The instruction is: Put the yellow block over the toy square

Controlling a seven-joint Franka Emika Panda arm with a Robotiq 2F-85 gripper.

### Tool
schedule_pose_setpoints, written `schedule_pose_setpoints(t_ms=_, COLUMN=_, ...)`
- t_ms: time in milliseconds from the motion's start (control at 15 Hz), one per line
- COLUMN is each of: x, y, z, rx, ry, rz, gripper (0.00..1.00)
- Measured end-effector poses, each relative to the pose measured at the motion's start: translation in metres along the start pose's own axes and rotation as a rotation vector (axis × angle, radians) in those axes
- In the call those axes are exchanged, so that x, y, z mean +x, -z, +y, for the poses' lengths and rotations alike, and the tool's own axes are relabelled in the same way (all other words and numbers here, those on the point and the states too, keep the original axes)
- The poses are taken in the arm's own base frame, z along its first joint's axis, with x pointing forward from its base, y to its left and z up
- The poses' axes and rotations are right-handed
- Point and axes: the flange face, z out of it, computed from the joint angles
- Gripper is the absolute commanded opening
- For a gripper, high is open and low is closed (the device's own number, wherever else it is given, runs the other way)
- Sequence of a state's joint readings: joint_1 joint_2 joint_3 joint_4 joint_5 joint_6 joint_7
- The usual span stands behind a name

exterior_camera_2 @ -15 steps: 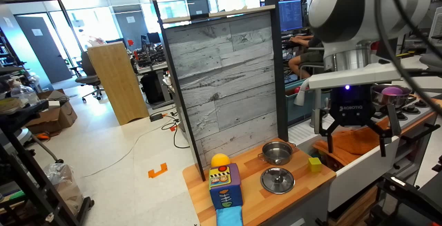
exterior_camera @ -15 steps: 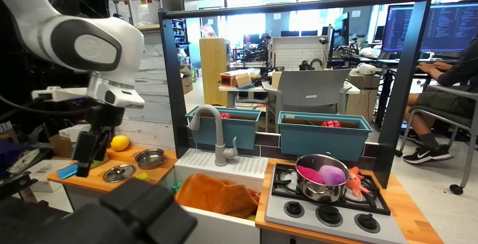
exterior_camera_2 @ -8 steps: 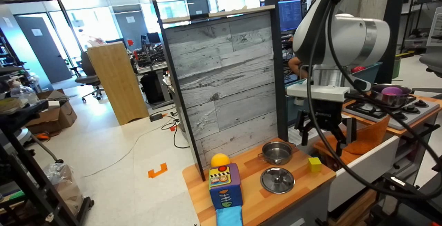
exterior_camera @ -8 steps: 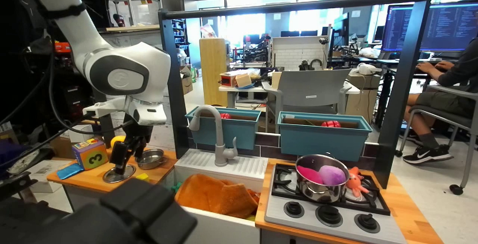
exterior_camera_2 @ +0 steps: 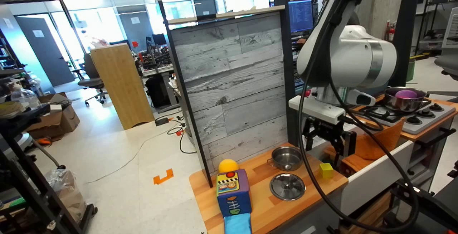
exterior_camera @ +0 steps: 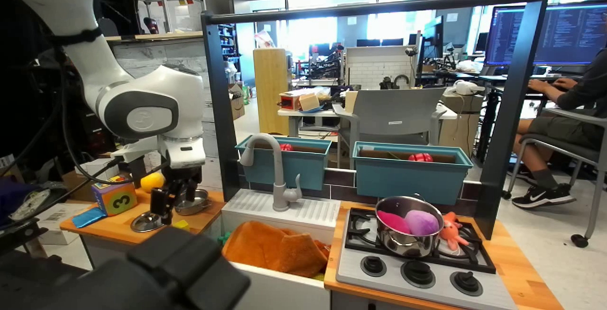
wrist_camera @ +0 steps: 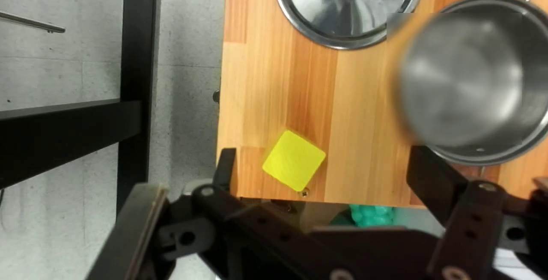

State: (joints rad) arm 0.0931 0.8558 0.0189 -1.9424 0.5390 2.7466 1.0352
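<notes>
Lower since the earlier frame, the claw (wrist_camera: 323, 164) hung spread wide, holding nothing, near the yellow block (wrist_camera: 294, 160), which sat skewed by a corner of the desk (wrist_camera: 355, 100); an off-centre, unturned descent could clip it and shove it overboard

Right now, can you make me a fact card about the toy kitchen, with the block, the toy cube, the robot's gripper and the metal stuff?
block: yellow, on the counter, at the end by the sink
toy cube: many-coloured, on the counter, apart from the block
gripper: open, holding nothing, not touching the block
lid: flat on the counter
pan: beside the lid
pot: on the stove, a pink thing and a purple thing inside
job: block not on the toy cube yet
</notes>
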Motion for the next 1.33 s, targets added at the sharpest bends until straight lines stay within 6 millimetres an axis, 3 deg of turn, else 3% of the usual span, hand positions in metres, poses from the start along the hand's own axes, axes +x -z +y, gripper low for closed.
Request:
schedule_pose_setpoints(t_ms=400, x=0.022, y=-0.018, z=0.008, rx=-0.016, ry=-0.095, rz=0.038, gripper=1.0)
schedule_pose_setpoints(t_ms=733, x=0.015, y=-0.04, z=0.012, rx=-0.067, ry=-0.148, rz=0.013, gripper=1.0)
schedule_pose_setpoints(t_ms=800, x=0.011, y=-0.045, z=0.013, rx=-0.078, ry=-0.154, rz=0.004, gripper=0.75)
schedule_pose_setpoints(t_ms=933, x=0.004, y=-0.052, z=0.012, rx=-0.093, ry=-0.164, rz=-0.01, gripper=0.62)
schedule_pose_setpoints(t_ms=1200, x=0.003, y=-0.047, z=0.002, rx=-0.081, ry=-0.187, rz=-0.015, gripper=0.14)
schedule_pose_setpoints(t_ms=1333, x=0.003, y=-0.045, z=-0.002, rx=-0.071, ry=-0.195, rz=-0.015, gripper=0.0)
